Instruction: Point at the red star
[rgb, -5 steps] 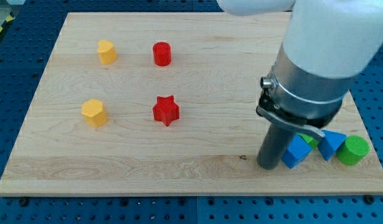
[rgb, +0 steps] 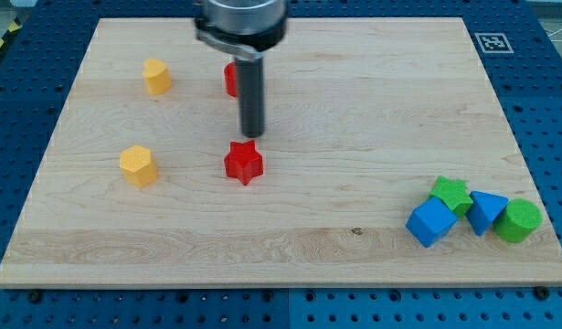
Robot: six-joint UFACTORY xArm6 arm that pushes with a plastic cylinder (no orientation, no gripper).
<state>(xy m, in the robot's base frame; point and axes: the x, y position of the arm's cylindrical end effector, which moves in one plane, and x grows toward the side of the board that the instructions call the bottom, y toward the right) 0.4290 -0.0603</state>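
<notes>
The red star (rgb: 243, 163) lies on the wooden board (rgb: 354, 110), left of centre. My tip (rgb: 252, 135) stands just above it in the view, a little to its right, close to the star's upper edge; I cannot tell whether they touch. A red cylinder (rgb: 229, 79) sits further toward the view's top, partly hidden behind the rod.
Two yellow blocks lie at the view's left, one (rgb: 156, 76) near the top and one (rgb: 138, 165) level with the star. At the bottom right a blue cube (rgb: 431, 222), a green star (rgb: 450, 194), a blue triangle block (rgb: 485, 211) and a green cylinder (rgb: 518, 221) cluster together.
The rod has moved from the bottom right, beside the blue cube, across the board to just above the red star. No block has moved.
</notes>
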